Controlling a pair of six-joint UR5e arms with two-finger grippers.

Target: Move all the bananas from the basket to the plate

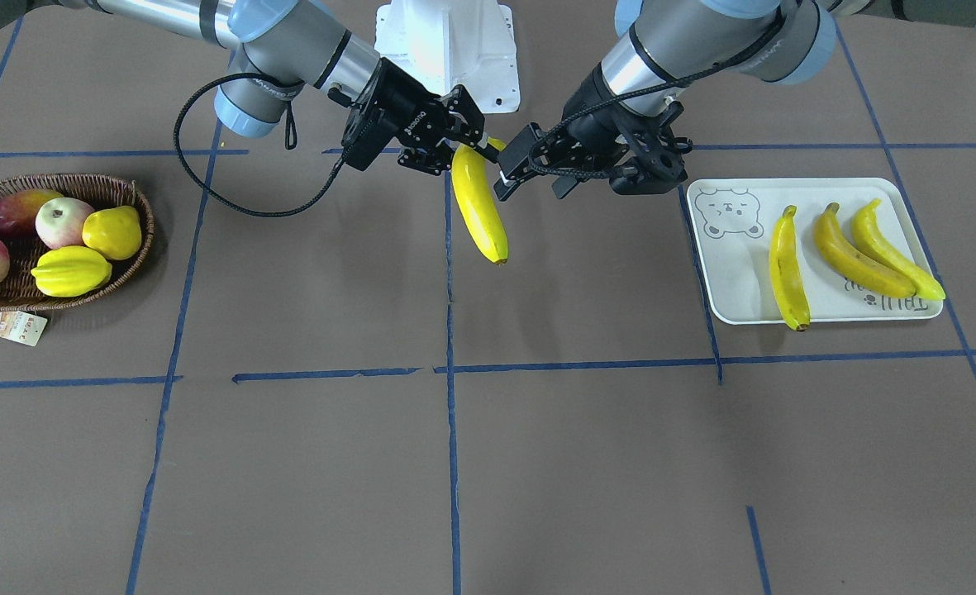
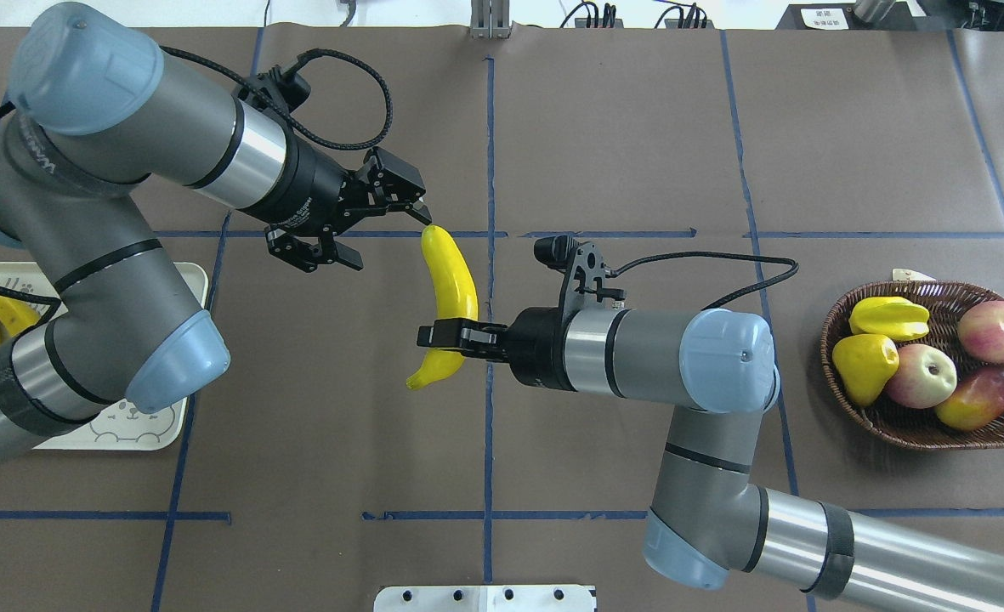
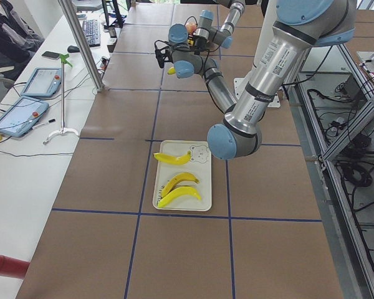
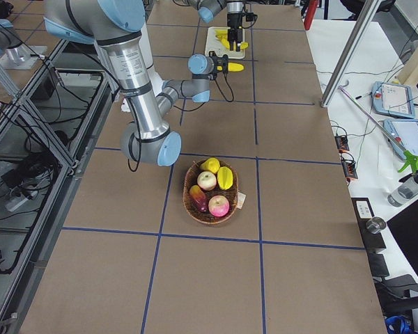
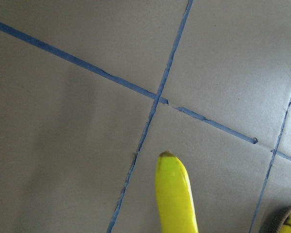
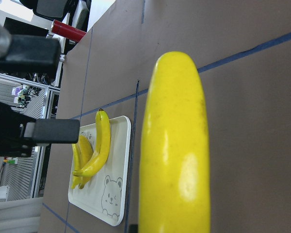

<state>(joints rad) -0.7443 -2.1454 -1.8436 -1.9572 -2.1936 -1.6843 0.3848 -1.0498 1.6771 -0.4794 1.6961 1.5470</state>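
Closest in, my right wrist cam is mostly banana (image 6: 174,145): glossy, smooth skin, body running away from the lens. The right gripper (image 2: 444,333) is clamped on that banana near its thin stem end and holds it in the air over the middle of the table (image 1: 537,463), so most of its length overhangs the grip. Further out, the left gripper (image 2: 391,240) has its jaws spread with nothing in them, next to the banana's blunt far end. Overhead puts one fingertip (image 2: 416,210) just beside the tip but the front cam reads differently, so I can't say if they touch. The left wrist cam only catches the tip poking in from the bottom edge. Reads to me as a handover not yet made. Handling call: I'd expect it to be light, stiff and slick, possibly a plastic prop, so a grip at one end can let it swivel. I'd have the left take it across the thick middle, clear of the right's clamp and square to the curve, and close firmly before the right lets go. Out at the sides, the plate (image 1: 740,281) on the robot's left carries three bananas (image 1: 855,256) side by side, with bare room by the bear print (image 1: 729,213). The basket (image 1: 145,216) on the robot's right holds a starfruit (image 1: 72,270), a pear-shaped yellow fruit (image 1: 113,231), apples (image 1: 64,221) and a mango-like fruit (image 1: 15,211). No banana visible in it, so this one is likely the last.
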